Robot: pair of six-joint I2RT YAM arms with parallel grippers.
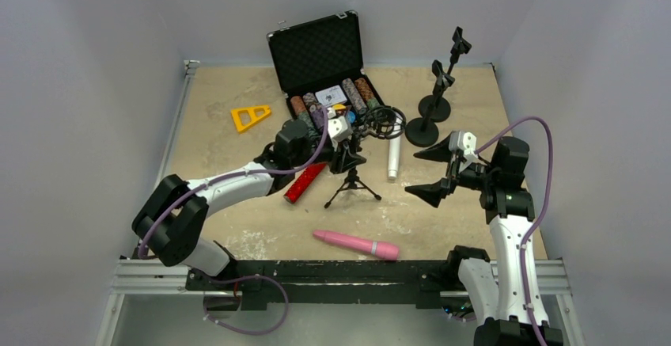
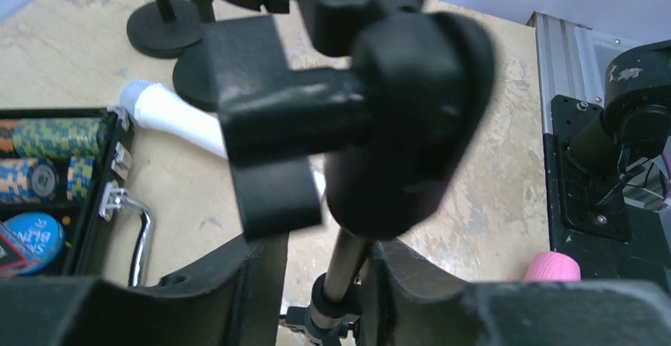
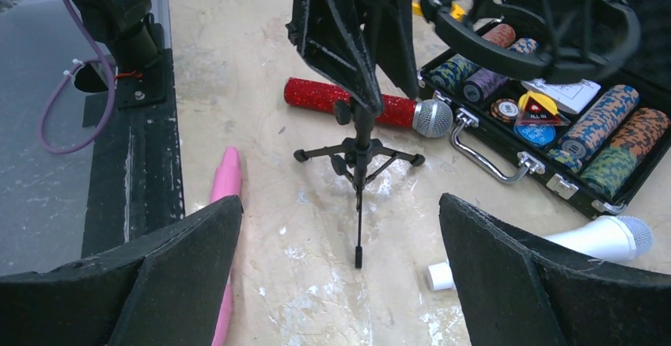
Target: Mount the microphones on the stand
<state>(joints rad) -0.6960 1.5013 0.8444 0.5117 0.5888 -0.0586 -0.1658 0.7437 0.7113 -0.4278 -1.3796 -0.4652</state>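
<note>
Left gripper (image 2: 324,271) part-open, astride pole of black tripod stand (image 3: 360,154), grip uncertain; right gripper (image 3: 340,207) wide open, empty; glittery red microphone (image 3: 316,94) flat beside stand.

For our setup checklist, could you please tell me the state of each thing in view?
Red microphone: lying flat, unattached.
White microphone: lying flat, unattached.
Pink microphone: lying flat, unattached.
Tripod stand: upright, holder empty.
Round-base stands: upright, clips empty.
Poker chip case: lid open.
Left gripper: slightly open around the tripod stand's pole.
Right gripper: wide open, empty.
</note>
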